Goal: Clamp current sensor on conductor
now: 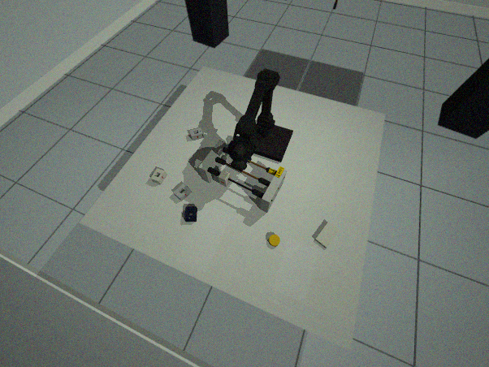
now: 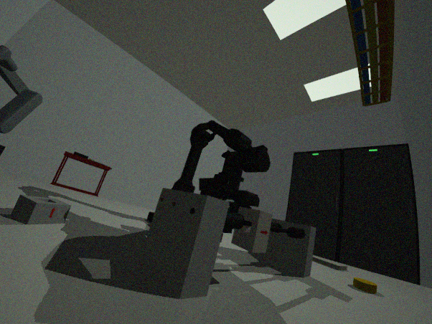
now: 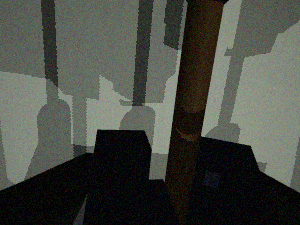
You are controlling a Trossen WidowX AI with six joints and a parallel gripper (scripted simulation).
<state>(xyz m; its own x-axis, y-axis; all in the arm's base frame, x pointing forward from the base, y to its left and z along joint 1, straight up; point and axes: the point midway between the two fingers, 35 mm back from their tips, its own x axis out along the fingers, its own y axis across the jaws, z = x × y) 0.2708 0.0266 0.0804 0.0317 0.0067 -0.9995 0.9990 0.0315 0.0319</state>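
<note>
The gripper [image 1: 240, 163] [image 3: 175, 159] is low over the back copper conductor [image 1: 259, 166] [image 3: 199, 64], the one with the yellow marker [image 1: 280, 172] at its end; the marker's lettering is too small to read. The dark navy sensor [image 3: 122, 159] sits at this conductor, with one half on each side of the bar in the wrist view. The fingers are still spread, one at each outer side of the sensor, close to it or touching; which of these I cannot tell. Whether the sensor is latched, and its arrow, are hidden. The arm hides the sensor in the top and exterior views.
Two more conductors, middle [image 1: 248, 175] and front [image 1: 240, 183], run beside it to the end block [image 1: 274, 195] [image 2: 294, 249]. A white sensor [image 1: 224, 179] [image 2: 262, 233] is on the front one. White sensors [image 1: 157, 175] [image 1: 181, 191] [image 1: 196, 133], a navy block [image 1: 190, 211] and a yellow disc [image 1: 274, 240] [image 2: 364, 285] lie around.
</note>
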